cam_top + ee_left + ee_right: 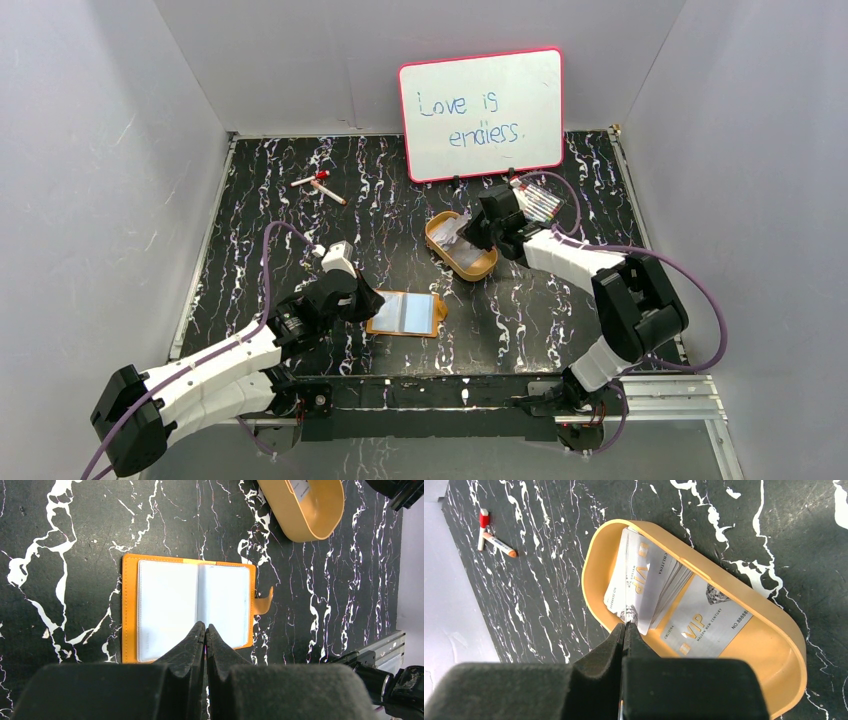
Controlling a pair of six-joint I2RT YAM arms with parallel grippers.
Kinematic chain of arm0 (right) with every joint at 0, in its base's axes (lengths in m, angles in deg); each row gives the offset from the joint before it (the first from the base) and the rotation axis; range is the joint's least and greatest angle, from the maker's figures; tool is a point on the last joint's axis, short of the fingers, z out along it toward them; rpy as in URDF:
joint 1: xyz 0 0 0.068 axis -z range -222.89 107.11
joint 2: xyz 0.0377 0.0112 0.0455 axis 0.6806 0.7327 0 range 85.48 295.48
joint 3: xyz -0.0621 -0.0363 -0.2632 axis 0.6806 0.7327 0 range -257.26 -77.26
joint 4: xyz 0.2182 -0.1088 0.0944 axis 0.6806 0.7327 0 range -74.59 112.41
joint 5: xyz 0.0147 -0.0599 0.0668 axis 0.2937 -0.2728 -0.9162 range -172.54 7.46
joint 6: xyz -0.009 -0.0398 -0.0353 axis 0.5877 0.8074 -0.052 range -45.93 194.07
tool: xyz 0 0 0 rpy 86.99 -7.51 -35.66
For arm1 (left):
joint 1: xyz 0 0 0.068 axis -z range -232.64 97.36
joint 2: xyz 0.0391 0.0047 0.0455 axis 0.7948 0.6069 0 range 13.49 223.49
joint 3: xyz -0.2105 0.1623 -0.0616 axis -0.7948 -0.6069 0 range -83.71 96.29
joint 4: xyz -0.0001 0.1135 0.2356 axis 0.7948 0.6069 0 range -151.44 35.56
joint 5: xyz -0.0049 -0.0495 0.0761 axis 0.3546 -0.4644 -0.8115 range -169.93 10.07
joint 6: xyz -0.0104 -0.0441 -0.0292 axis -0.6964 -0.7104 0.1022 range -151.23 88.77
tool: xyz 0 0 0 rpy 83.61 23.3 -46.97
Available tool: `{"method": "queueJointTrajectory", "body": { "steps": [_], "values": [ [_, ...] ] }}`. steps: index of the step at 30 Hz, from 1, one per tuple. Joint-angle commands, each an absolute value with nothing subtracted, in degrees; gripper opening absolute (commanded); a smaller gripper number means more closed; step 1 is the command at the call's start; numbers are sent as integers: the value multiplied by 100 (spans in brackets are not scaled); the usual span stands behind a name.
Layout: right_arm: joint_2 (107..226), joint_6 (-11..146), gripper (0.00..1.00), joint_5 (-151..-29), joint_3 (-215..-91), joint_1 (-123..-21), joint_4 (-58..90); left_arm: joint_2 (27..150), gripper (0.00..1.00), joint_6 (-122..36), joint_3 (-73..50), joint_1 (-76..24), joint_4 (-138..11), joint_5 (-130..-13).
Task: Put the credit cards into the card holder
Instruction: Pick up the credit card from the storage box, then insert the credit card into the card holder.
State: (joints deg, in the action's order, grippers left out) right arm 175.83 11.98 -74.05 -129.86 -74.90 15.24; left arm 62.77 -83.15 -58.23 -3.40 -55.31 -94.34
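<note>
The card holder (pixel 405 313) lies open and flat on the table, orange edge around pale pockets (pixel 170 605). My left gripper (pixel 205 626) is shut and empty, its tips over the holder's middle fold; it shows at the holder's left end (pixel 375 300) from above. Several credit cards (pixel 649 580) stand leaning in the oval tray (pixel 774 630), and one silver VIP card (pixel 704 617) lies flat on its floor. My right gripper (pixel 625 625) is shut on the near edge of one upright card, seen edge-on between the tips. From above it reaches into the tray (pixel 470 235).
A whiteboard (pixel 482 113) stands against the back wall. Two markers (pixel 318 185) lie at the back left, and a pack of pens (pixel 540 203) sits behind the right arm. The tray (pixel 480 268) stands right of centre, and walls enclose the table.
</note>
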Motion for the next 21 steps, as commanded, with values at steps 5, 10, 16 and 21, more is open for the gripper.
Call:
{"method": "queueJointTrajectory", "body": {
  "steps": [5, 10, 16, 21],
  "values": [
    [16698, 1981, 0, -7380, -13061, -7508, 1378, 6106, 3, -8185, -5558, -350, -5323, -9706],
    [15945, 2914, 0, -8579, -12966, -7521, 1382, 5966, 3, -8155, -5496, -350, -5128, -9870],
    [15061, 3364, 0, -10392, -12248, -7880, 1072, 5812, 3, -8271, -5633, -350, -4909, -10051],
    [14963, 2913, 0, -10465, -11689, -8626, 966, 5850, 2, -8486, -5778, -350, -4728, -10188]
  ]
}}
